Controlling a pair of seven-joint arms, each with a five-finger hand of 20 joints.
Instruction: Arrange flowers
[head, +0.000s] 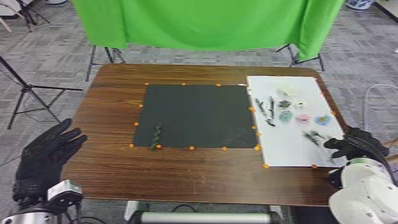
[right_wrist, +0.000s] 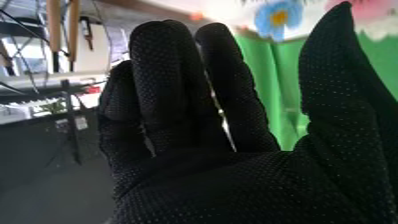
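The left hand (head: 53, 152) is at the near left side of the brown desk (head: 178, 180), spread wide, its fingers extended. The right hand (head: 357, 144) is at the near right, by the edge of a white sheet (head: 284, 150); in the right wrist view it is wide too, fingers straight and thumb well apart from them. Just beside it on the sheet lie green sprigs (head: 314, 136). A twisted green stem (head: 157, 136) lies lengthwise on the near left part of a black mat (head: 191, 110), left of the sheet. Farther up the sheet come a blue flower (head: 322, 120), a pink flower (head: 303, 118) and a pale green flower (head: 286, 116), near one another, with slender dark stems (head: 271, 106) to their left. Beyond these are a dark rosette (head: 284, 104), a small yellowish flower (head: 299, 104) and, farthest, a pale cream flower (head: 289, 90). Past the desk hangs a green cloth (head: 213, 22).
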